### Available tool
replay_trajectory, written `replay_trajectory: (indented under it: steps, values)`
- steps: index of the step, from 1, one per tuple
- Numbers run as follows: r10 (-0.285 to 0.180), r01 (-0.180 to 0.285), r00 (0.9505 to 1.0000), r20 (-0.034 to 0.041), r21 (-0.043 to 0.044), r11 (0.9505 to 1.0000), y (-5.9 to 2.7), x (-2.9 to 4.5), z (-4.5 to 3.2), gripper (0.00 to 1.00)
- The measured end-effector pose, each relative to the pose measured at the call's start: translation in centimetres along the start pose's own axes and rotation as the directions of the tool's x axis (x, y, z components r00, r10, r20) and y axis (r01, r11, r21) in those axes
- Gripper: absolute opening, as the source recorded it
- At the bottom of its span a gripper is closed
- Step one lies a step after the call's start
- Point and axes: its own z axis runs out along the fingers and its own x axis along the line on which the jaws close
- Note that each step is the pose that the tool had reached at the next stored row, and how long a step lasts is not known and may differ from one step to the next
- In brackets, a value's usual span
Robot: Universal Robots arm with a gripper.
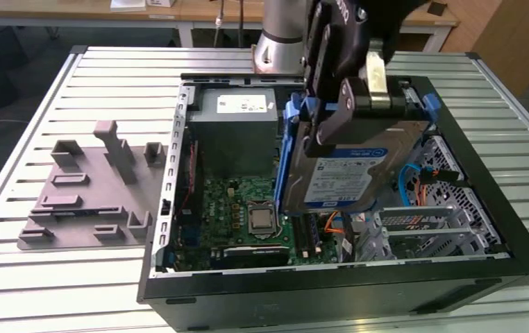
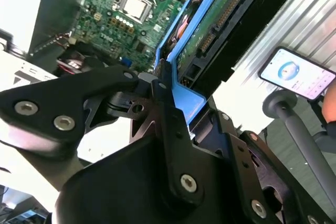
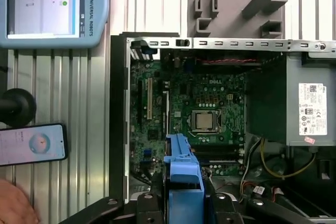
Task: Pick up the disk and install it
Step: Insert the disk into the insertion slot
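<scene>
Above the open computer case point(image 1: 339, 288), the disk point(image 1: 348, 173) is held up in the air by the pincer point(image 1: 357, 104). The pincer is shut tight on the blue carrier point(image 1: 294, 132) that frames the disk, near the disk's top end (the squeeze on the blue plastic is seen well in the second wrist view). It seems the carrier is gripped there so that the lower end is left free.

The disk is tilted, with its white-and-blue label turned toward the exterior view. Its low end hangs over the green board point(image 1: 237, 201), and nothing in the case is touched by it, as far as can be told. It is found between the grey box point(image 1: 237, 121) and the metal cage point(image 1: 459, 208), which stands at the exterior view's right.

The case is laid on its side on the desk point(image 1: 42, 291) with its cover off, most likely so that the inside can be reached from above. A grey holder point(image 1: 89, 201) is set on the desk beside the case.
</scene>
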Motion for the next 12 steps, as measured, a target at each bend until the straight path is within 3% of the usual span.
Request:
replay_trajectory:
  steps: [3, 12]
  values:
    - [0.000, 0.000, 1.0000, -0.0001, 0.0000, 1.0000, -0.61, 0.43, 0.12, 0.36]
    - [0.000, 0.000, 1.0000, -0.0001, -0.0001, 1.0000, -4.21, 0.52, 0.35, 0.36]
